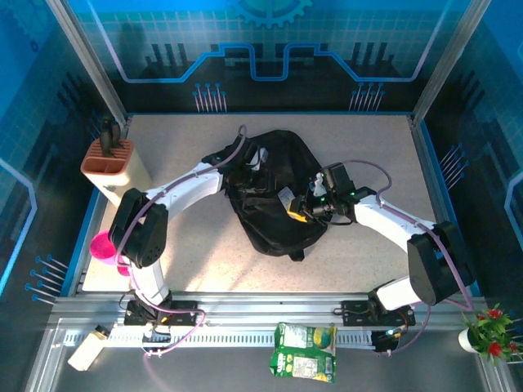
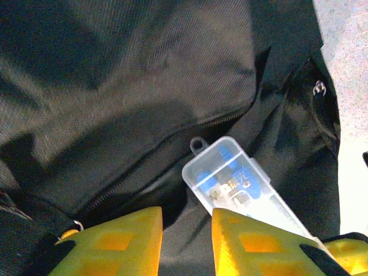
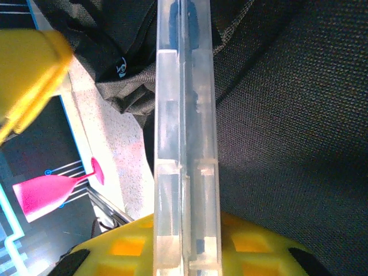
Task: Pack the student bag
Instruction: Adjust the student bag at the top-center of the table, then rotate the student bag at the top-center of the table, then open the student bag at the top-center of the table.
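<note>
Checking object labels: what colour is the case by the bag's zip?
The case is clear plastic, blue inside; best in left wrist view.

A speckled tabletop (image 1: 368,147) carries a terracotta holder (image 1: 107,162) with dark tools (image 1: 109,133) upright in it at ten o'clock, set atop a beige box (image 1: 137,176). At eight o'clock, a pink goblet (image 1: 103,245) lies at the edge. Off the tabletop: a green packet (image 1: 305,351) at six, a small white block (image 1: 85,350) at seven, and a red-flowered plant (image 1: 489,330) at four.

- Top external looks steeply down from above and behind the student bag (image 1: 274,192), from far off.
- Both wrist views press close against the bag's black fabric, which all three views share.
</note>
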